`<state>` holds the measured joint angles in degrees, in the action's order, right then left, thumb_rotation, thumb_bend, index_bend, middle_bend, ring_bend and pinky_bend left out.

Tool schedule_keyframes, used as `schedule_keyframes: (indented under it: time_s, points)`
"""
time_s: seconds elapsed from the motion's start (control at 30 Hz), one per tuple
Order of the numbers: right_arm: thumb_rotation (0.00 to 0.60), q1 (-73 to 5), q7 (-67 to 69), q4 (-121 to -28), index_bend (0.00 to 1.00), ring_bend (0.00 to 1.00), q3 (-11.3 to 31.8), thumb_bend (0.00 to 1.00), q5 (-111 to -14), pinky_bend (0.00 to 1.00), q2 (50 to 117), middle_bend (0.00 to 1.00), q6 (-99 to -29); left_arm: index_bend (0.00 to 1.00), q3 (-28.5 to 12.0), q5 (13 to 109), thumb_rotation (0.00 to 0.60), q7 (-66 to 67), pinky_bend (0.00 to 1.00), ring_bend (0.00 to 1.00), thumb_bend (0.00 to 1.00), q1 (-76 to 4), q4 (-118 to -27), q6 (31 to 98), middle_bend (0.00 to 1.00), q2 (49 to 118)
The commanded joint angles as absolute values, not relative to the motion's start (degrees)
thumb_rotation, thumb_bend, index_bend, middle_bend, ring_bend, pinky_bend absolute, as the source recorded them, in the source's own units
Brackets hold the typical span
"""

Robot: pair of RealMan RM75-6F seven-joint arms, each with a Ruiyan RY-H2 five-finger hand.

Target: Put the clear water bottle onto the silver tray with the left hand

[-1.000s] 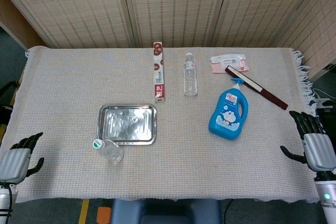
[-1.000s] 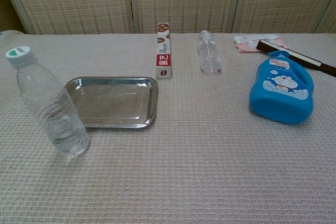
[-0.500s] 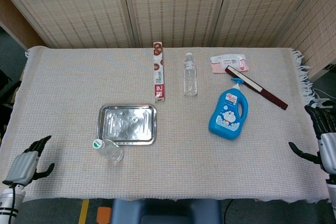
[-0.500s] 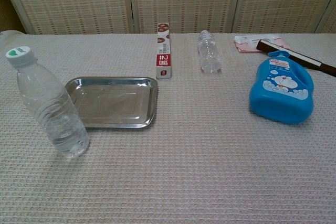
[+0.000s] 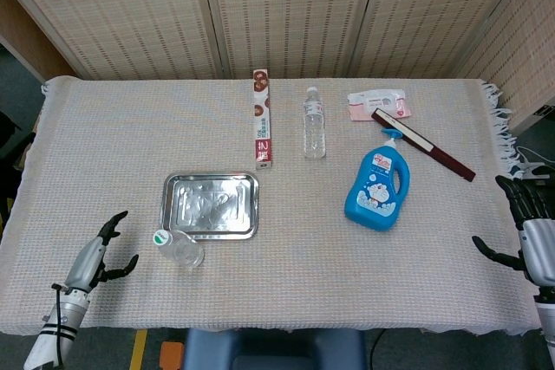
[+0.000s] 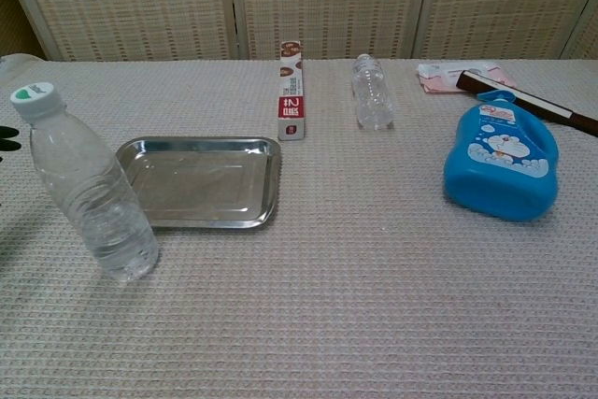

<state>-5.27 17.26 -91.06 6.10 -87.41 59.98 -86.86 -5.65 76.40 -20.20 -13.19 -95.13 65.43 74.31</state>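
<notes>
Woven cloth: a beige textured cloth (image 5: 113,145) covers the whole table, and all things stand or lie on it.
Change since earlier: the left hand (image 5: 94,254) has come inward over the near left corner of the cloth and is now nearer to the bottle; a half second ago it was at the edge. The right hand (image 5: 531,236) moved only a little. The things on the table have not moved.
Left hand pose: seen edge-on in the head view, fingers stretched and apart, pointing toward the far side, holding nothing. In the chest view only dark fingertips (image 6: 7,138) show at the left edge.
Right hand pose: at the right edge of the table, fingers spread, nothing in it.
Silver tray: the silver tray (image 5: 211,206) lies flat, left of the centre, with nothing in it.
Blue detergent bottle: the blue detergent bottle (image 5: 377,183) lies on its back, right of the centre.
Clear water bottle: the clear water bottle (image 6: 86,189) with a white and green cap stands upright just beside the near left corner of the tray, not on it.
Second bottle: a smaller bottle (image 5: 314,124) lies further back.
Foil box: a long red and white box (image 5: 262,118) lies beside it.
</notes>
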Motion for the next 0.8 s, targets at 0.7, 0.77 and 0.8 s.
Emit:
schedule_keyframes:
  time_s: [0.7,0.77,0.8]
  points:
    - [0.600,-5.50,18.03,-91.10,0.05,0.00,5.94,0.14,-87.26,0.06,59.97,0.07,-86.40,0.00,-4.01,80.27,0.600,-24.63,0.16,0.00,0.37,-14.29,-101.17,66.24,0.00,74.64]
    - [0.600,-5.53,18.22,-91.12,0.05,0.00,5.96,0.14,-87.20,0.06,59.88,0.07,-86.34,0.00,-4.00,79.89,0.600,-24.22,0.16,0.00,0.38,-14.54,-100.91,66.05,0.00,75.48]
    - [0.600,-5.53,18.32,-91.11,0.05,0.00,5.98,0.14,-87.15,0.06,59.86,0.07,-86.33,0.00,-3.97,79.71,0.600,-24.03,0.16,0.00,0.38,-14.66,-100.91,65.87,0.00,75.72]
